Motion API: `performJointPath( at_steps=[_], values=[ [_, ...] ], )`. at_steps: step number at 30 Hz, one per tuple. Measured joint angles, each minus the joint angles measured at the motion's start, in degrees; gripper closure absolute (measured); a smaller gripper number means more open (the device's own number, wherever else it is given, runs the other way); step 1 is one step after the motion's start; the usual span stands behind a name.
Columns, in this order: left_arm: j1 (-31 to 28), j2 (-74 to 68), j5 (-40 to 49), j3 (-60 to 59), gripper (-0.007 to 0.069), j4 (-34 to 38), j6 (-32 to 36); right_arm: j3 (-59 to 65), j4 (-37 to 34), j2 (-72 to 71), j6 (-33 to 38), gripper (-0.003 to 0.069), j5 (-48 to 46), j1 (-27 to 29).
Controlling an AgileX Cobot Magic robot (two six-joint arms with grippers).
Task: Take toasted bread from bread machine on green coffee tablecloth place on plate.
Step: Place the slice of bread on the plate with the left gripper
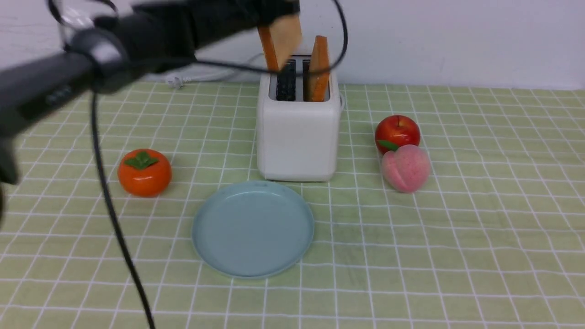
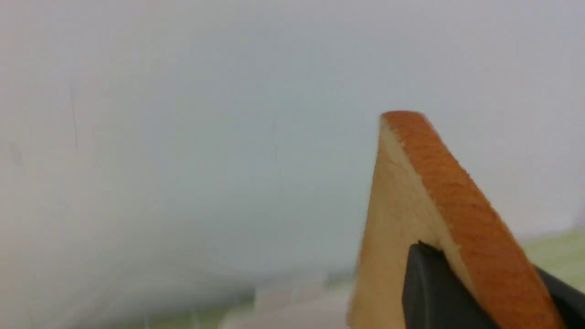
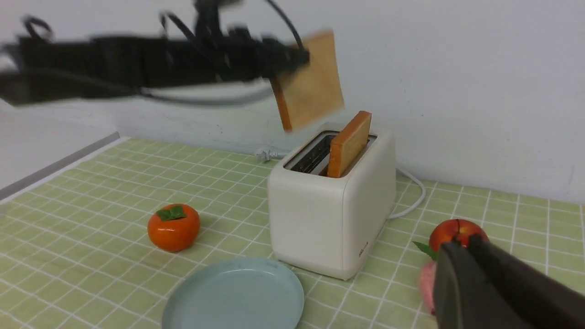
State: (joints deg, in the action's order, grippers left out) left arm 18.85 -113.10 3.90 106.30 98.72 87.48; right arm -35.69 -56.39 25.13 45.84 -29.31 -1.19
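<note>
My left gripper (image 1: 276, 11) is shut on one slice of toasted bread (image 1: 284, 40), which hangs tilted just above the left slot of the white bread machine (image 1: 298, 137). In the left wrist view the dark fingers (image 2: 434, 292) clamp this slice (image 2: 397, 219) on both faces. A second slice (image 1: 319, 68) stands upright in the right slot. The pale blue plate (image 1: 252, 228) lies bare on the green coffee tablecloth (image 1: 480, 219), in front of the bread machine. My right gripper (image 3: 461, 242) is shut on nothing, high above the table, and is outside the front view.
An orange persimmon (image 1: 144, 172) sits left of the plate. A red apple (image 1: 397, 131) and a pink peach (image 1: 405, 167) lie right of the bread machine. The left arm's black cable (image 1: 109, 205) hangs down over the cloth. The white cord (image 3: 411, 196) trails behind the bread machine.
</note>
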Motion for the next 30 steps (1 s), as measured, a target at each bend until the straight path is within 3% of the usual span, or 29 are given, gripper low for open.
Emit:
performJointPath(
  at_steps=[6, 10, 13, 15, 20, 30],
  values=[
    [0.00, 11.76, 1.38, -4.21, 0.0512, 0.09, -2.41, 0.00, 0.00, 0.00, 0.00, 0.0658, -3.02, 0.00],
    [-0.12, 23.22, 4.95, -17.07, 0.0512, -0.93, -5.57, 0.00, 0.00, 0.00, 0.00, 0.0659, -8.63, 0.00],
    [-0.25, 31.18, 11.64, -29.63, 0.0512, -5.69, -9.71, 0.00, 0.27, 0.00, 0.00, 0.0659, -12.24, 0.00],
    [-0.25, 36.37, 17.86, -40.83, 0.0512, -10.35, -17.09, 0.00, 0.45, 0.00, 0.00, 0.0659, -14.48, 0.00],
    [-0.12, 35.92, 16.72, -52.71, 0.0512, -14.45, -30.73, 0.00, 0.55, 0.00, 0.00, 0.0659, -15.59, 0.00],
    [-0.30, 22.03, 16.44, -52.09, 0.0512, -13.33, -34.24, 0.00, 0.69, 0.00, 0.00, 0.0655, -18.12, 0.00]
  ],
)
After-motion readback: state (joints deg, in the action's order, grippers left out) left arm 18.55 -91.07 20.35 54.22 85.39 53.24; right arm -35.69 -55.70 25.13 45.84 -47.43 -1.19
